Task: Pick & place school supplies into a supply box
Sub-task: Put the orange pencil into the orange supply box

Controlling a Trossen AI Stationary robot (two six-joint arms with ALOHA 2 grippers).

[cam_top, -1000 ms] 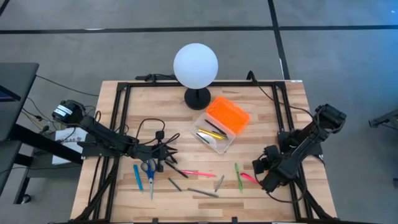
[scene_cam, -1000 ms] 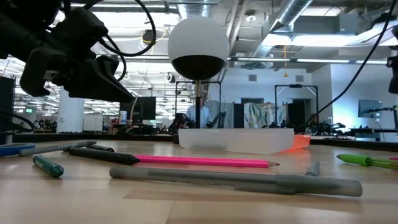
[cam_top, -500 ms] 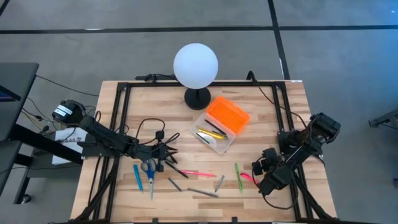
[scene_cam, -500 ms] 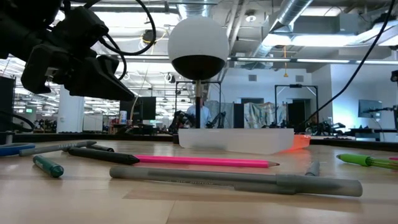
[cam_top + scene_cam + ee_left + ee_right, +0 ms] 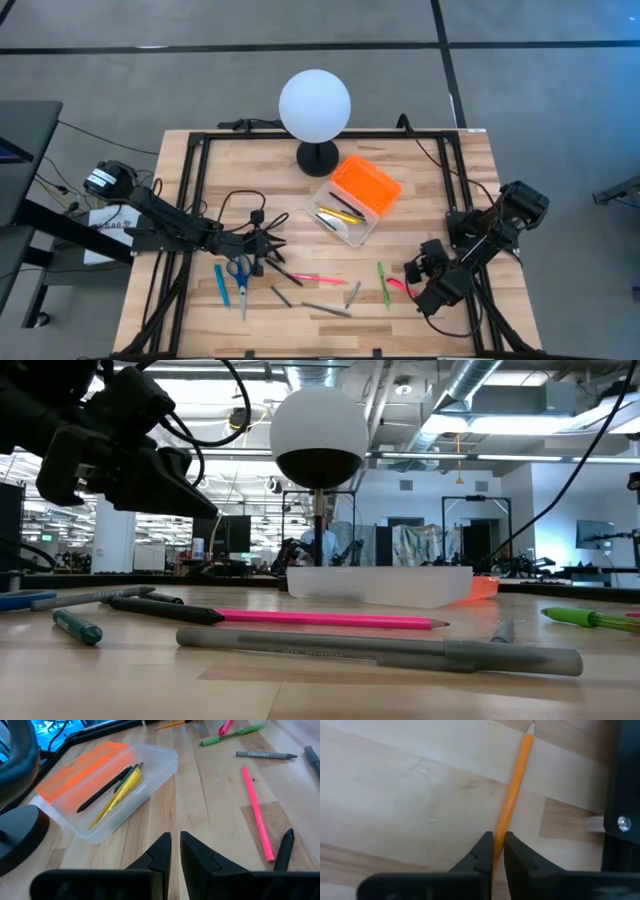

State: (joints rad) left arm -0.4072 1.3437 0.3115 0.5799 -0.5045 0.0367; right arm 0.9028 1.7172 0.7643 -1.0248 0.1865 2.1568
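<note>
The right hand [image 5: 493, 851] is down low at the tabletop's [image 5: 420, 190] right edge, its fingers just above an orange pencil [image 5: 514, 785] that lies flat on the wood. The clear supply box [image 5: 352, 203] sits mid-table with its orange lid open, ready. The left hand [image 5: 175, 854] waits pressed together near the scissors [image 5: 240, 272].

A clear plastic rectangular case [image 5: 150, 775] with an orange ribbed lid [image 5: 80, 770] is seen on the light wooden counter [image 5: 210, 805], with yellow and black pens [image 5: 117, 790] held inside. A long pink pencil [image 5: 256, 810], a grey crayon [image 5: 266, 755] and a green marker [image 5: 232, 734] are laid nearby. The left tool [image 5: 175, 851] is seen nearly closed, nothing gripped.
</note>
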